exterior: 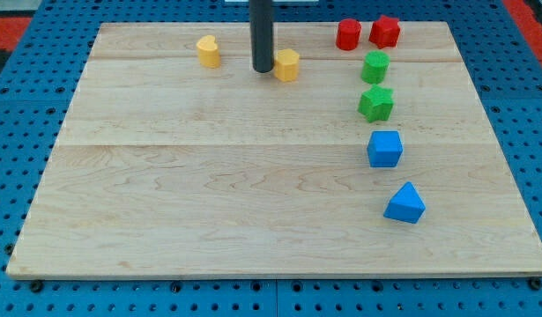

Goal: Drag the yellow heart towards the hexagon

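Pale wooden bench (253, 202) on blue pegboard; my tip (263, 70) sits just left of the yellow hexagon (287, 64).
The yellow heart (208, 52), farther left, looks light, rigid and slippery; push its left flank. No end effector jaws, only a rod holding nothing.

One camera looks down obliquely from beyond the wooden board's (253, 202) bottom edge.

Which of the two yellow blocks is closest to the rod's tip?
The yellow hexagon: it sits right beside my tip, on the view's right. The yellow heart stands clearly apart, toward the view's left.
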